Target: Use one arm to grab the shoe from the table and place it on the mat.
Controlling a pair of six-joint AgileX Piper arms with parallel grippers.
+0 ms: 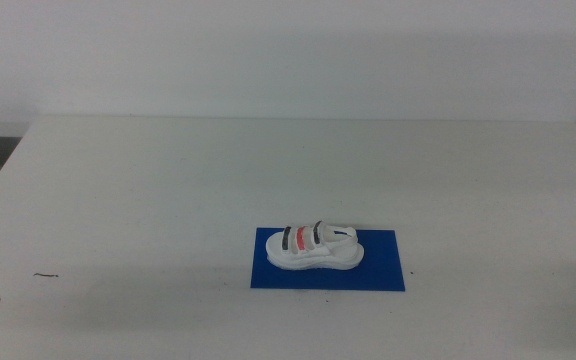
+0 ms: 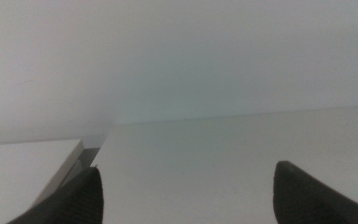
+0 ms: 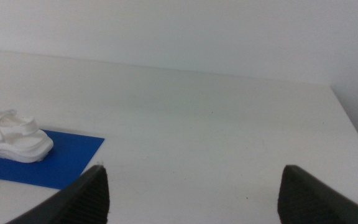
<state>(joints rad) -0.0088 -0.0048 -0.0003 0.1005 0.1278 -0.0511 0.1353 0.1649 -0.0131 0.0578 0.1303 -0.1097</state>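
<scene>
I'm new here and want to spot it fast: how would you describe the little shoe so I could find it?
Look at the big white table, then the flat deep-blue mat near its front middle. The shoe lies on that mat: a small white sneaker, shorter than the mat, marked by two dark stripes and a red one between them across its straps.
</scene>
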